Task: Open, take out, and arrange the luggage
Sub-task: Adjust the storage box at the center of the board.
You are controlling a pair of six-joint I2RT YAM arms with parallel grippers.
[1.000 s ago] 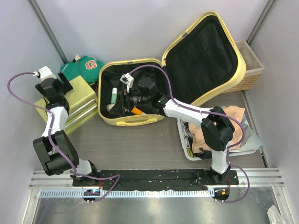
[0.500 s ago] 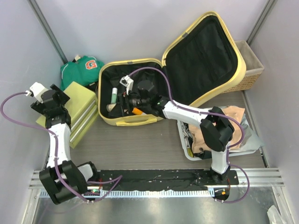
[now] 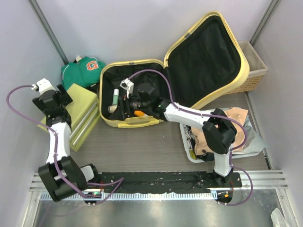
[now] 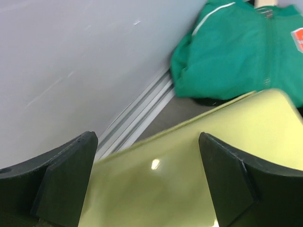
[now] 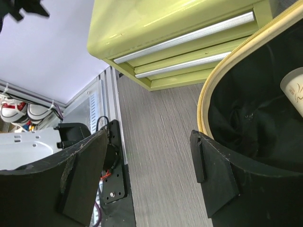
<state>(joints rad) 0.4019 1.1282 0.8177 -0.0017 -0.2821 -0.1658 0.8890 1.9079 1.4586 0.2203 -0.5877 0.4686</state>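
Luggage (image 3: 203, 59) lies open on grey wood-grain table (image 3: 142, 147) between pale walls (image 3: 142, 28); left claw (image 4: 147, 146) and right claw (image 5: 149, 146) spread, empty

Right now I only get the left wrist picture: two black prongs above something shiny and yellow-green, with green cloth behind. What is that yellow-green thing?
Observer: It is a yellow-green drawer box. The right wrist view shows two silver handle bars across its front.
Operator: And where is the suitcase?
Observer: The luggage sits beside the box, on its right, with its lid swung open.
Operator: Is the other arm busy?
Observer: The right claw hovers above the luggage's lower half near the left rim. It is open and holds nothing.
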